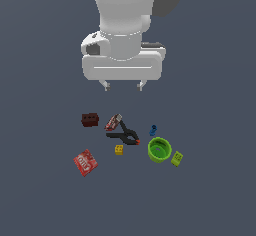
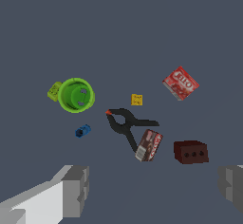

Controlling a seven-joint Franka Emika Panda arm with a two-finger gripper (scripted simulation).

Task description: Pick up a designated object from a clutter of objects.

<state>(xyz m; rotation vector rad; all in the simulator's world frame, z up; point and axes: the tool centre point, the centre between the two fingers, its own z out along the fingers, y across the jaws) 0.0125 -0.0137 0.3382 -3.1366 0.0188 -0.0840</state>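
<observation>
The small dark red box with white lettering (image 1: 113, 122) lies on the grey floor, touching the black clamp (image 1: 125, 135). In the wrist view the box (image 2: 149, 145) sits at the end of the clamp (image 2: 126, 122). My gripper (image 1: 123, 86) hangs well above the clutter, open and empty, with both fingertips apart. In the wrist view its grey fingers (image 2: 76, 190) frame the edge of the picture, with the box between them and farther off.
A maroon brick (image 1: 90, 119) lies beside the box. A bright red packet (image 1: 85, 162), a yellow brick (image 1: 119, 150), a green bowl (image 1: 159, 149), a lime brick (image 1: 176, 158) and a blue piece (image 1: 153, 129) lie around the clamp.
</observation>
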